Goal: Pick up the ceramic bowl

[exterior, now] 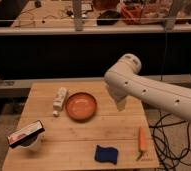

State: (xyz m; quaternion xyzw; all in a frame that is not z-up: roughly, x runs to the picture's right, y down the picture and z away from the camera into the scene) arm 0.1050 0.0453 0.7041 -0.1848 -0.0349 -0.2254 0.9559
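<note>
Pincer point(120, 103) R of ceramic bowl point(81, 105), apart

A pale wooden plank table point(79, 135) stands on a speckled grey floor point(184, 152), where black cables point(161, 136) coil at right. Behind it runs a light grey ledge point(19, 86) below a dark wall panel point(49, 55). Above, a dimly lit workbench shelf point(39, 20) with metal uprights point(78, 15) holds an orange crate point(139, 12) and loose wires.

Bottle point(60, 98) lies left of ceramic bowl point(81, 105), pincer point(120, 103) right.
</note>
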